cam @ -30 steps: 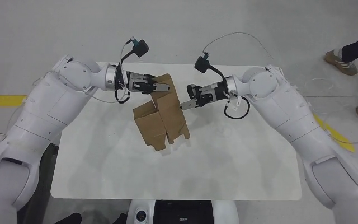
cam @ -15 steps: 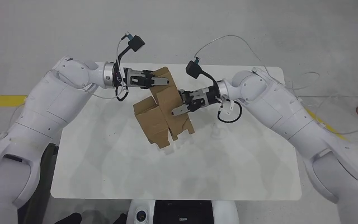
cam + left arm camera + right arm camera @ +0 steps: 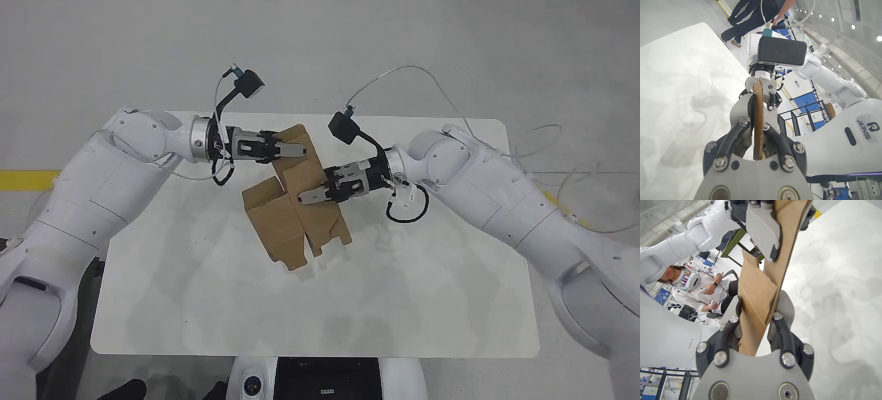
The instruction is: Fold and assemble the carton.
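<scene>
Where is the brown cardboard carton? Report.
Top view: the brown cardboard carton is over the far middle of the white table, between the left gripper at its far edge and the right gripper.

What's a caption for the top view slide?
Left gripper clamps and right gripper closes around the partly folded brown carton over the white table.

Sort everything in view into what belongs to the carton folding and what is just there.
Job: carton; left gripper, clamped on one of its cardboard panels, and right gripper, closing around one.
Just there: white table; yellow floor line.
</scene>
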